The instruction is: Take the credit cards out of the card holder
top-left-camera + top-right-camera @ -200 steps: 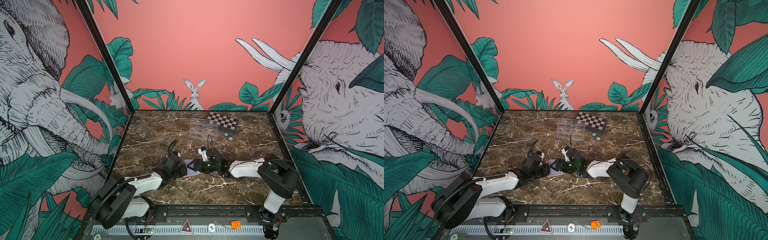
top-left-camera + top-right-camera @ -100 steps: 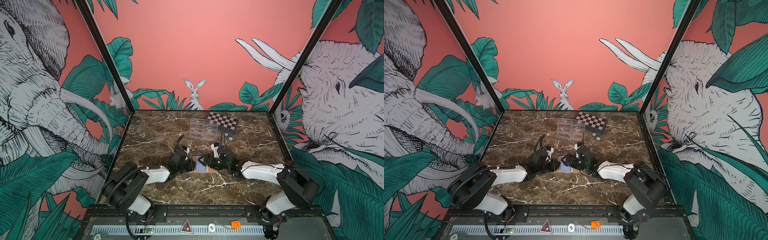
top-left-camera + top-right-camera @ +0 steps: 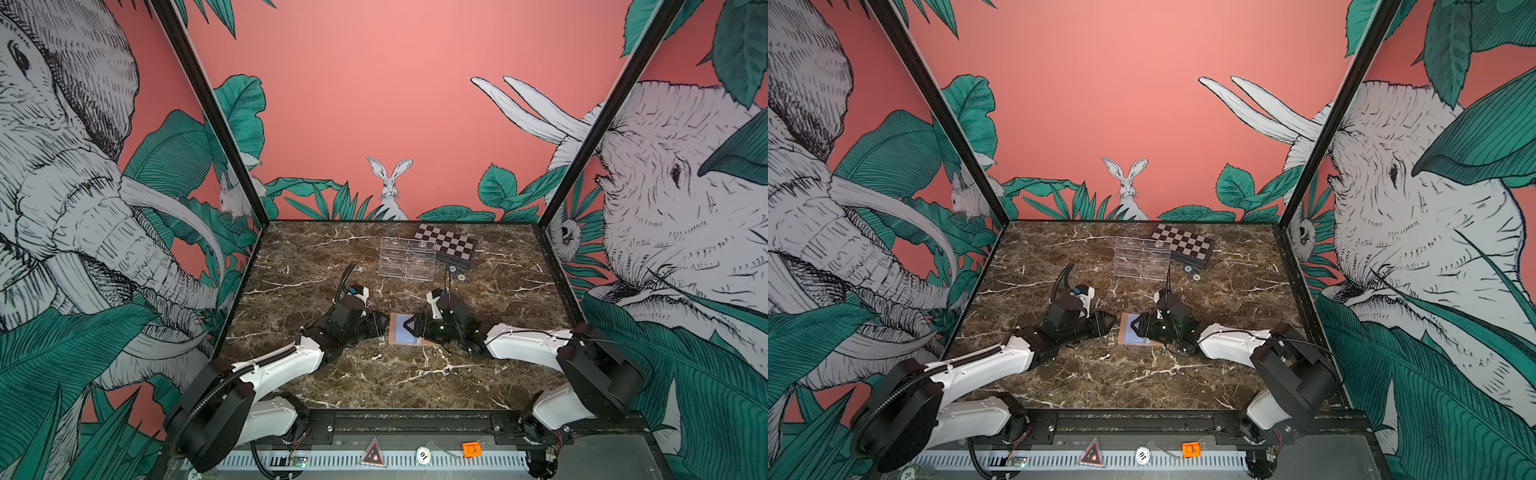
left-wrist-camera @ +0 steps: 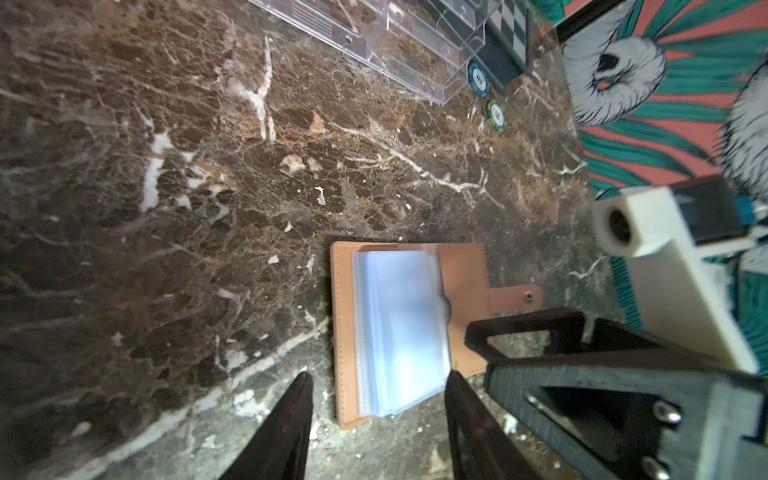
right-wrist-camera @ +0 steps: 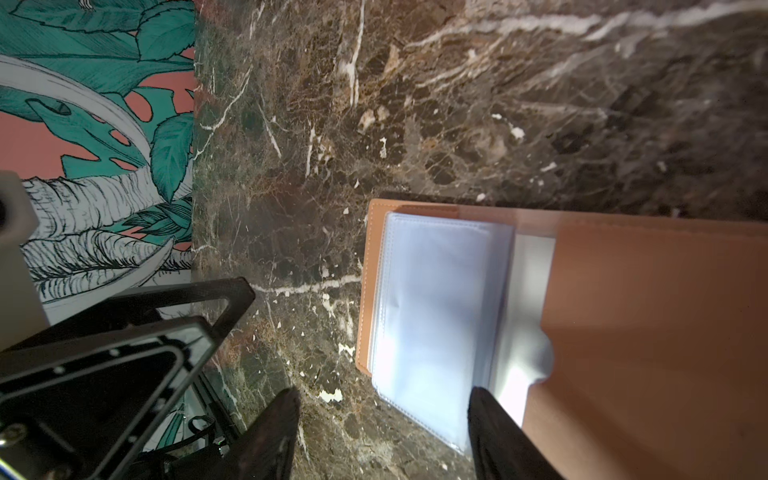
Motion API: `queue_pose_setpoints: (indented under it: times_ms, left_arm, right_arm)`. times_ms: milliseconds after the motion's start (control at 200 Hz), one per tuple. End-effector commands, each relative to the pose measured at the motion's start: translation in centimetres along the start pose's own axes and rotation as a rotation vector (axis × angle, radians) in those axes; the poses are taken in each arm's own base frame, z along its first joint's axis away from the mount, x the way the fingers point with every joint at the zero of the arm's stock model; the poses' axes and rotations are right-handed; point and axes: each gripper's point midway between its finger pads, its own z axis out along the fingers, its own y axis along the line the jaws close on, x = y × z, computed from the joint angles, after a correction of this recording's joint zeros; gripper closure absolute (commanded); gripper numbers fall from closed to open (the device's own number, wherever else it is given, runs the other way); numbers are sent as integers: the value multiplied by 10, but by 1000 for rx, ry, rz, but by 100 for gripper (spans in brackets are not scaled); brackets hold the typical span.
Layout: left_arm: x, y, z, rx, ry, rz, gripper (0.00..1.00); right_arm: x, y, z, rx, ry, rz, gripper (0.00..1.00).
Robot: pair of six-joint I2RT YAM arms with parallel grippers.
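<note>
Nearest the front edge of the desk [image 3: 374,382], the two arms reach in toward the card holder [image 3: 401,334] from either side.

The left fingers [image 3: 380,324] are at the holder's left edge in both top views. In the left wrist view they [image 4: 291,415] are spread apart with nothing gripped. One tip is over bare desk just beside the holder [image 4: 399,324], and the other is at the edge of its pale bluish sleeves.

The right fingers [image 3: 411,324] are over the holder's right half. In the right wrist view they [image 5: 494,424] are also parted and have hold of nothing. One tip is over the desk beside the holder [image 5: 436,299], and the other is over the seam between the sleeves and the tan inner pocket.

The holder lies open and flat on the desk between the two arms, with the sleeves facing up. Its snap strap tab [image 4: 519,297] sticks out from the cover on the side under the right fingers. A pale grey strip [image 5: 532,266] shows at the mouth of the tan pocket. I cannot tell whether it belongs to the credit cards.

Beyond the holder and well apart from it, two poker chips [image 4: 478,77] lie on the desk. Just to the left of them is a clear acrylic tray [image 3: 407,259]. Farthest from the holder, a checkered box [image 3: 446,245] is just beside the tray, near the back wall.
</note>
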Motion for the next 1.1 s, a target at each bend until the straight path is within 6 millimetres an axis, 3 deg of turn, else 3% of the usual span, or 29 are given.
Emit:
queue_pose_setpoints:
  times_ms: [0,150,390,1095]
  left_arm:
    - [-1,-10,-4,44,14,-41,35]
    - [6,-15,0,78,61,-98,23]
    - [19,-17,8,134,102,-148,19]
    - [49,-4,36,149,209,-232,23]
  right_arm:
    - [-10,8,-8,-2,-23,-42,44]
    - [-11,3,-10,23,-14,-52,60]
    - [-9,-3,-7,31,-2,-58,78]
    - [3,-15,12,24,67,-65,88]
